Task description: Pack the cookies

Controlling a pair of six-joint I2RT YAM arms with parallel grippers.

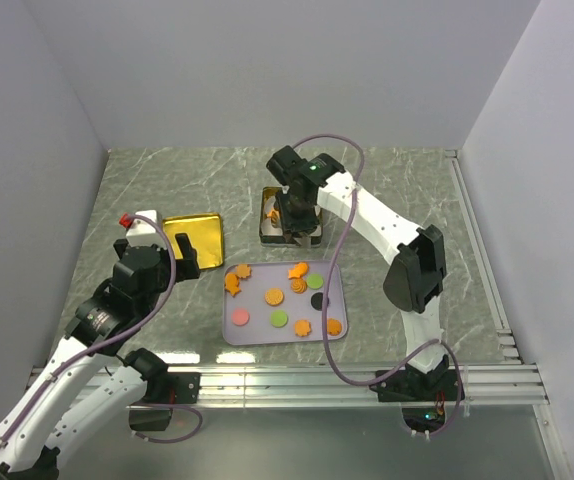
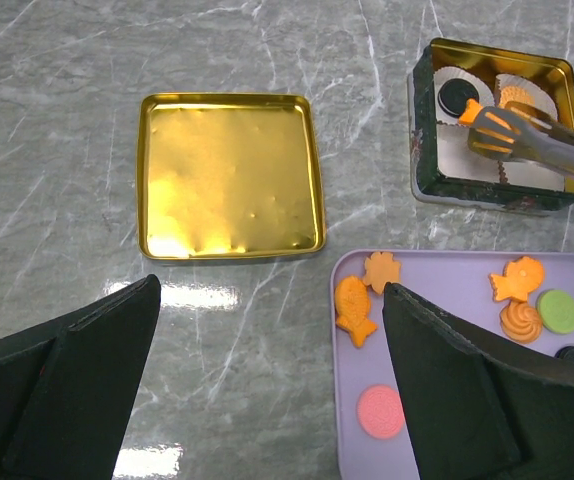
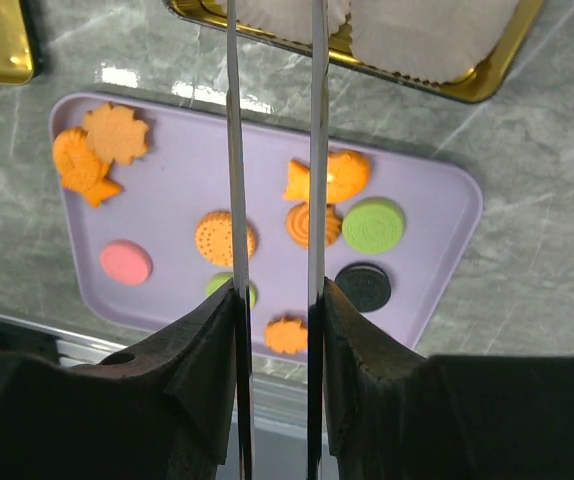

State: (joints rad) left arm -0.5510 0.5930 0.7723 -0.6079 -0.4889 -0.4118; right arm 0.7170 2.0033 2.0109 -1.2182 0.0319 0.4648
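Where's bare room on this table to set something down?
Bare marble lies behind the gold lid, between lid and tin, and right of the purple tray. The lid is empty. Crowded: the tray of cookies and the tin under the tongs.

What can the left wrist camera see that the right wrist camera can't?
Only the left wrist view looks into the far part of the tin: a black cookie sits in there, and the grey tips of the tongs reach in. Only the right wrist view shows the dotted round cookie. Both show the lilac tray, the pink cookie and the fish cookie.
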